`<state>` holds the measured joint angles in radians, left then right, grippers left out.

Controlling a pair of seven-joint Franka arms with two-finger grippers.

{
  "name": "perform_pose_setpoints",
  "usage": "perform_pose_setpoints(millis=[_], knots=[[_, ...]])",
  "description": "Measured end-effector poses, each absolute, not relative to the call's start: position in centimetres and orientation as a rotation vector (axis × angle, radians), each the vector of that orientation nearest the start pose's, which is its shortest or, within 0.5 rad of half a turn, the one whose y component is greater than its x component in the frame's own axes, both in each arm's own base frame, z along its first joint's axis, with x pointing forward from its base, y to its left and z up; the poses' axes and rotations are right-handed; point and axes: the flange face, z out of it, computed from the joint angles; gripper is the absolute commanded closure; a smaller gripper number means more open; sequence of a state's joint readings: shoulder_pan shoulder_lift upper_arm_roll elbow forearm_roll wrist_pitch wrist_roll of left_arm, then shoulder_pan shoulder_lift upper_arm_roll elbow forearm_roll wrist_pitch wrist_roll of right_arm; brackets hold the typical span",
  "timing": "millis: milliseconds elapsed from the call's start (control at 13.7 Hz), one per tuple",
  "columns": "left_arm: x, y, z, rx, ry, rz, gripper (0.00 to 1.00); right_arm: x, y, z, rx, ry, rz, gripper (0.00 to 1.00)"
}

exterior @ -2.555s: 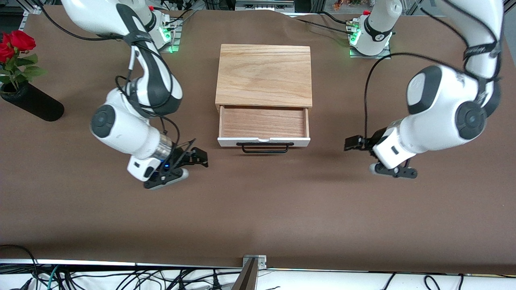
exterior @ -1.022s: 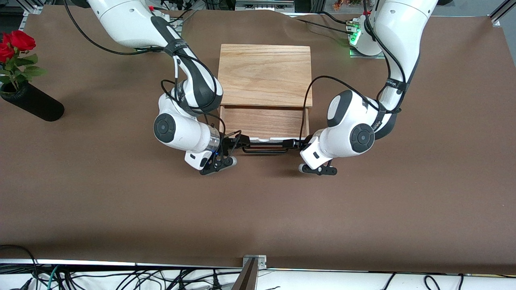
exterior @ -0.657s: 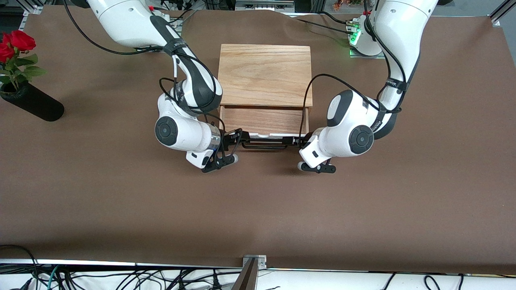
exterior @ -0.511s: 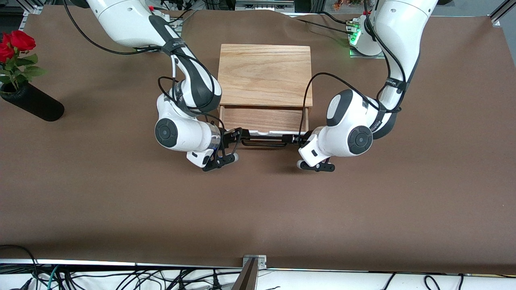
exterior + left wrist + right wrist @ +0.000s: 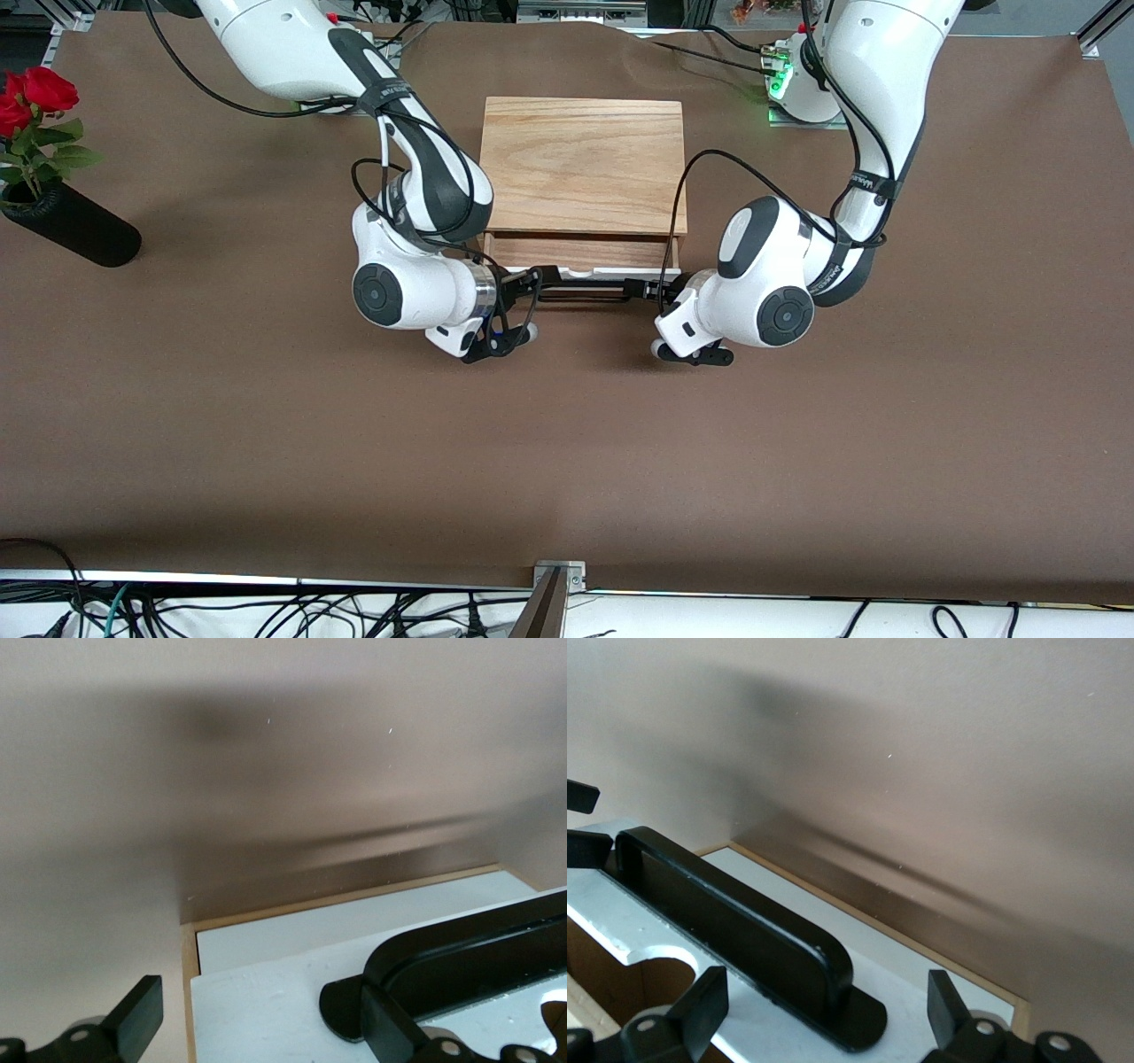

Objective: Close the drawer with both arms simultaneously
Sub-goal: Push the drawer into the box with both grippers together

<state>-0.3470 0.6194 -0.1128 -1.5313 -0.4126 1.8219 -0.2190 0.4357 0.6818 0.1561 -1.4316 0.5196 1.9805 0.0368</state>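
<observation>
The oak box [image 5: 582, 168] stands mid-table. Its drawer [image 5: 580, 253] sticks out by a narrow strip of wooden tray, with the white front panel [image 5: 611, 270] and black bar handle [image 5: 585, 299] toward the front camera. My right gripper [image 5: 537, 280] is open at the handle's end toward the right arm; its fingers [image 5: 700, 1005] straddle the handle's foot [image 5: 859, 1023] on the panel [image 5: 899, 979]. My left gripper [image 5: 641, 288] is open at the handle's end toward the left arm; its fingers [image 5: 137, 1019] straddle the panel's corner [image 5: 266, 992] and the handle's foot [image 5: 345, 1014].
A black vase [image 5: 75, 229] with red roses [image 5: 31, 97] lies near the table's edge at the right arm's end. Cables [image 5: 266, 611] hang along the table's edge nearest the front camera. Brown table [image 5: 567, 443] spreads wide between the drawer and that edge.
Both arms swung in from the table's ends to the drawer front. Over the last second the drawer has slid well into the box, with both grippers following it.
</observation>
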Motion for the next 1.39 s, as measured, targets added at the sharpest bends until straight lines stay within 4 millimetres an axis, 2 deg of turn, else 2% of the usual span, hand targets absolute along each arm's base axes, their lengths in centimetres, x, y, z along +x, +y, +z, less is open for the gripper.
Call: perform_pose_setpoints(millis=[292,657,1095,1241,1387], knots=[[57.9,-31.3,27.5,-3.305,0.116,0.91,0.0,57.1,41.9,28.6,-2.587,-0.407,0.473,0.0],[56.5,-31.0,26.7,-3.235,0.14,1.052,0.0,55.5,42.0,27.6,-2.57,-0.443,0.626,0.0],[56.1,-30.8,26.7,-3.208,0.15,1.103,0.0,55.2,41.7,27.4,-2.566,-0.449,0.664,0.0],[56.6,-30.3,27.3,-3.221,0.139,1.085,0.0,55.4,41.8,27.6,-2.566,-0.449,0.65,0.0],[58.0,-29.1,29.4,-3.262,0.115,1.02,0.0,56.0,42.0,28.4,-2.566,-0.448,0.607,0.0]])
